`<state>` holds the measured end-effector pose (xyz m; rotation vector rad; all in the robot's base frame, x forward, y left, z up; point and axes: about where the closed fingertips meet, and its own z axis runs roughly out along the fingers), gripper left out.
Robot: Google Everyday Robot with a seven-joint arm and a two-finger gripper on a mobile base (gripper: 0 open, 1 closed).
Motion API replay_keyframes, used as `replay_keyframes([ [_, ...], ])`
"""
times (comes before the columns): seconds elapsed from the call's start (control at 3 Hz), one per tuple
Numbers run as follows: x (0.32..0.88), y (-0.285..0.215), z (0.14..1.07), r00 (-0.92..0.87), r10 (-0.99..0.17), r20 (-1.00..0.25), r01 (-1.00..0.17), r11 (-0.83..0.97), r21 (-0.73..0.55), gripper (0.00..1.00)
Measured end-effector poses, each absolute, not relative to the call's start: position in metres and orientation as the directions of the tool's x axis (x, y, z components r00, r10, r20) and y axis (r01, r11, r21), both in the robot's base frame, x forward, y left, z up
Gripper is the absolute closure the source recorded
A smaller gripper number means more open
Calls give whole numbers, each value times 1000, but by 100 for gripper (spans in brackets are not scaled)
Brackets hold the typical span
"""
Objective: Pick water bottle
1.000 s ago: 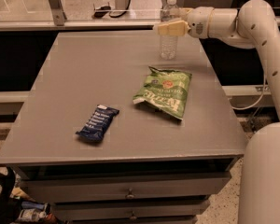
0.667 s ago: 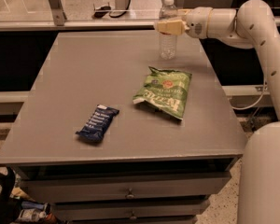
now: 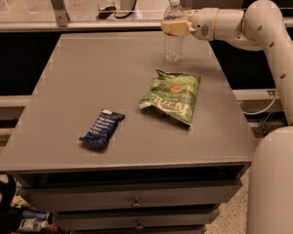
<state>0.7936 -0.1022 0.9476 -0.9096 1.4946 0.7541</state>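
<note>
My gripper [image 3: 173, 27] is at label ht. of clear cylindrical plastic bottle [image 3: 173, 50], upright on flat grey table [image 3: 88, 82]. Apart or clamped: clamped.

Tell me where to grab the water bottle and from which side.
Take the water bottle around its upper body, below the cap, coming in level from the right. It stands upright near the far edge of the table, round sides exposed, and the pincer sits at that height on its right.
</note>
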Motion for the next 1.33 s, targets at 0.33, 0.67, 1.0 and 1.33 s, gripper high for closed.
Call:
replay_keyframes([
  [0.33, 794, -101, 947, -26, -123, -992, -872, 488, -38, 100],
  [0.67, 789, -106, 965, 17, -165, -986, -866, 490, -97, 100],
  [1.0, 785, -109, 979, 55, -191, -980, -859, 491, -144, 100],
  [1.33, 777, -106, 996, 108, -214, -971, -853, 481, -201, 100],
])
